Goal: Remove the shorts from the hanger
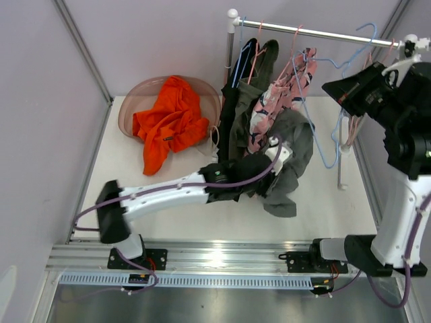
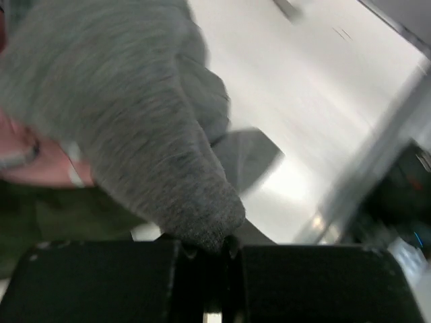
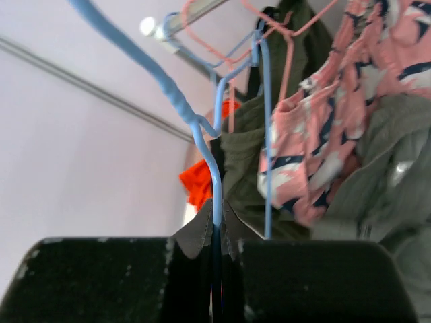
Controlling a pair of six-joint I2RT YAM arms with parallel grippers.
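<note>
My left gripper (image 1: 269, 167) (image 2: 205, 245) is shut on a fold of the grey-green shorts (image 1: 295, 145) (image 2: 135, 121), which hang low over the table. My right gripper (image 1: 333, 87) (image 3: 217, 225) is shut on the wire of a blue hanger (image 1: 322, 138) (image 3: 202, 134) below the rail (image 1: 316, 30). Pink patterned shorts (image 1: 286, 94) (image 3: 330, 121), olive shorts (image 1: 266, 60) (image 3: 242, 155) and black shorts (image 1: 232, 101) hang on hangers. Orange shorts (image 1: 172, 121) (image 3: 202, 182) lie in the basin.
A translucent pink basin (image 1: 124, 114) sits at the back left of the white table. The rack's upright post (image 1: 230, 47) and its right foot (image 1: 342, 168) stand on the table. Grey walls close in on both sides.
</note>
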